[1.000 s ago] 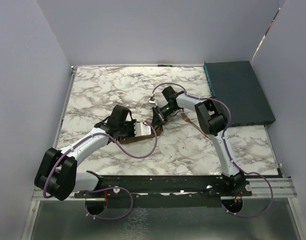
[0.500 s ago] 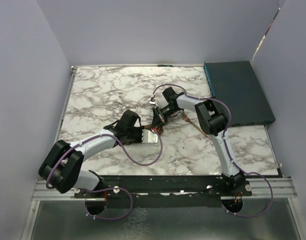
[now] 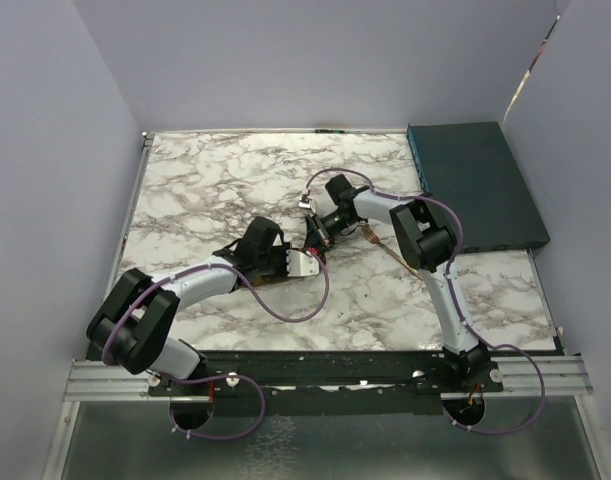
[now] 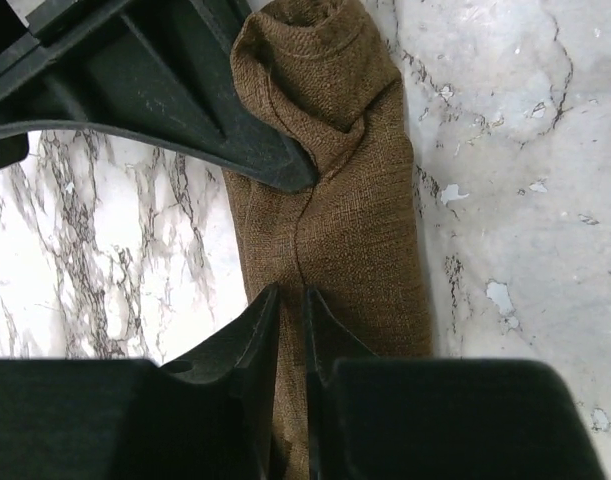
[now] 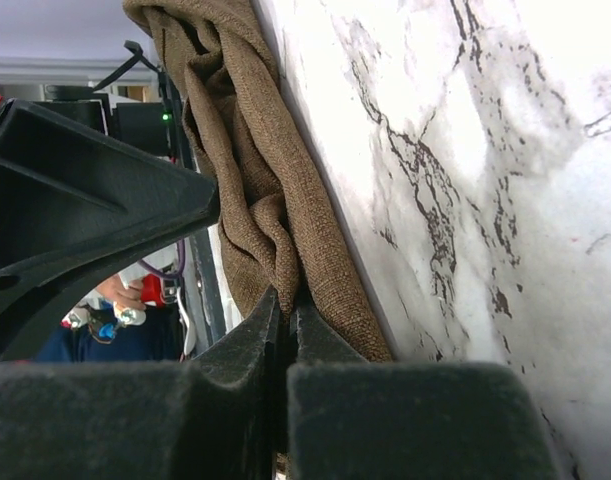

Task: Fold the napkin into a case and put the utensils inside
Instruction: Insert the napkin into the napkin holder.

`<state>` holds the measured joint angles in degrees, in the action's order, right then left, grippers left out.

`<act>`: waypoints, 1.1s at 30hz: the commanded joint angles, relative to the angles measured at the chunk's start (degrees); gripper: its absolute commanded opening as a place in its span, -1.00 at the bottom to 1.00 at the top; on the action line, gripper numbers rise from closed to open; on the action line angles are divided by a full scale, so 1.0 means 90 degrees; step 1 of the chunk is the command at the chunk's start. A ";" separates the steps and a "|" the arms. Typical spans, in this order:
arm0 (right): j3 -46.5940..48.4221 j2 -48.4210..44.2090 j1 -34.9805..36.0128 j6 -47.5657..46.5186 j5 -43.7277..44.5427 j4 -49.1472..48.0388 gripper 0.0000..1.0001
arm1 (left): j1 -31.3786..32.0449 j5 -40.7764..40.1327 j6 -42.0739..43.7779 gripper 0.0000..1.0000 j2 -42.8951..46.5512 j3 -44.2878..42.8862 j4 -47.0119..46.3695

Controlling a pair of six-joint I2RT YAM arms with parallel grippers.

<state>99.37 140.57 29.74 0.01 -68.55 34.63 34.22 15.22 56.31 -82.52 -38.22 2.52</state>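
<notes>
Close to us, our left gripper (image 4: pixel 292 295) is closing over 1 end of the napkin (image 4: pixel 355 200), a thin brown roll lying in the middle of the table (image 3: pixel 205 180). Our right gripper (image 5: pixel 285 300) pinches the other end, fingers tight together. The fork (image 3: pixel 375 238) lies just right of it. The teal box (image 3: pixel 480 180) sits far back.

In my left wrist view the napkin (image 4: pixel 355 220) runs off the bottom edge. From above, the left gripper (image 3: pixel 307 264) and right gripper (image 3: pixel 316 240) hide nearly all of it. The fork (image 3: pixel 378 240) is a sliver, partly behind the right arm (image 3: pixel 427 238).
</notes>
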 commanded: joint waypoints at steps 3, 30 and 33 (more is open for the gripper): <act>-0.0396 -0.0402 0.0057 -0.0196 -0.0337 -0.0333 -0.62 | -0.0023 -0.0273 -0.0008 -0.70 -0.0191 0.0149 -0.0008; -0.2929 -0.3585 -0.0609 0.1943 0.3131 -0.2885 -0.25 | -0.0236 -0.0046 -0.1208 -0.78 -0.0674 -0.0012 0.0674; -0.3888 -0.4228 -0.0576 0.2338 0.2986 -0.3682 -0.71 | -0.0237 -0.0059 -0.1246 -0.79 -0.0684 -0.0031 0.0636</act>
<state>72.82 108.40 23.92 16.69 -45.23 9.10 32.62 14.13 47.68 -86.32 -39.11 2.50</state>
